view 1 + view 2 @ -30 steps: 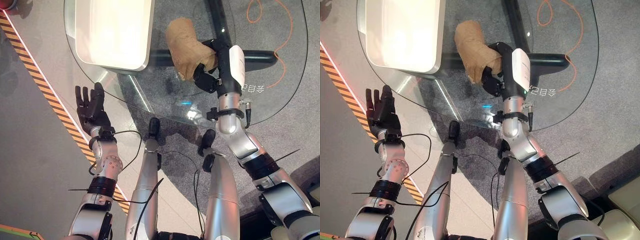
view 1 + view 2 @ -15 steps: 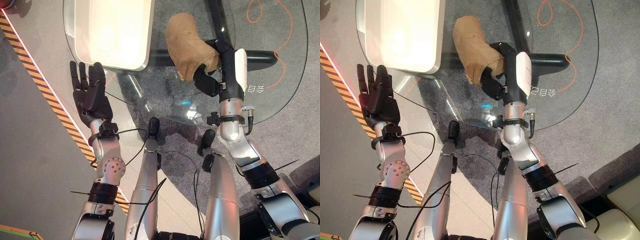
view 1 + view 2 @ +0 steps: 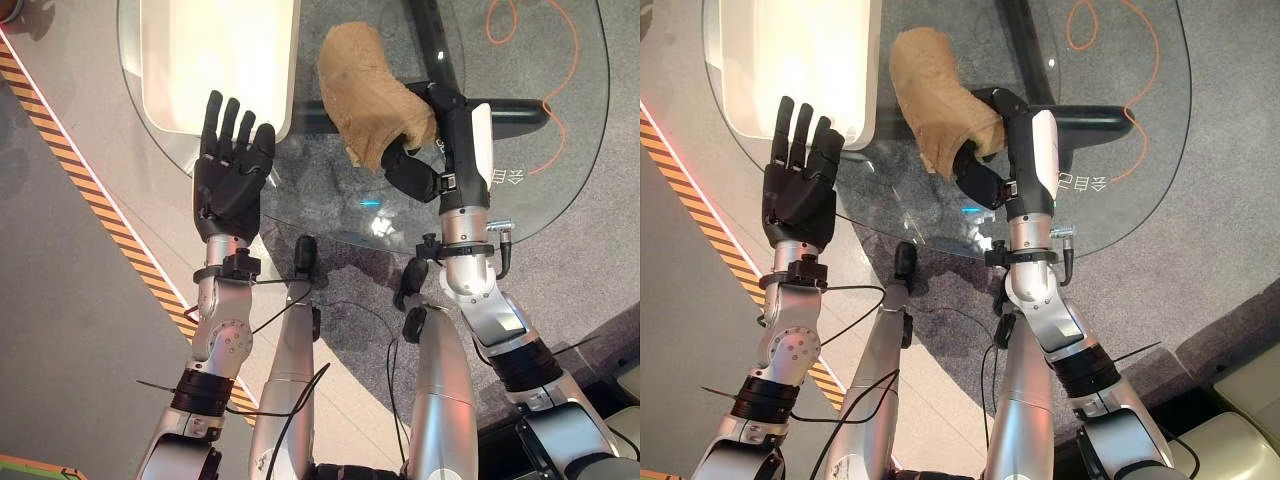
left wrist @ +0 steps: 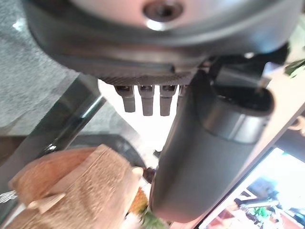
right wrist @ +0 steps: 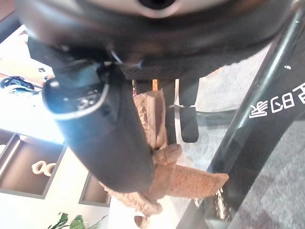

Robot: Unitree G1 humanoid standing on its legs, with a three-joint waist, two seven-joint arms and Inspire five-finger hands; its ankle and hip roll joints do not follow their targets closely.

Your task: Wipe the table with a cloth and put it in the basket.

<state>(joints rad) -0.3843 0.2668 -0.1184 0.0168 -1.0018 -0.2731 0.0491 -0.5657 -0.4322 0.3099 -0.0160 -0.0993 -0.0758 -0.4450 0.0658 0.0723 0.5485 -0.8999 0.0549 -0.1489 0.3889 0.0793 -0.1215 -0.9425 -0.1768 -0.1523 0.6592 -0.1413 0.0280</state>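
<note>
I have the tan cloth (image 3: 368, 92) pinched in my right hand (image 3: 420, 160), fingers and thumb curled around its near end, so it hangs bunched above the glass table (image 3: 560, 150) with its long axis running away from the hand, up and toward my left. The white basket (image 3: 215, 60) sits on the table just beside the cloth's far end, to my left of it. My left hand (image 3: 232, 170) hovers with fingers straight and spread, holding nothing, at the table's near edge by the basket's corner. I judge the right hand must carry the cloth leftward to reach the basket.
</note>
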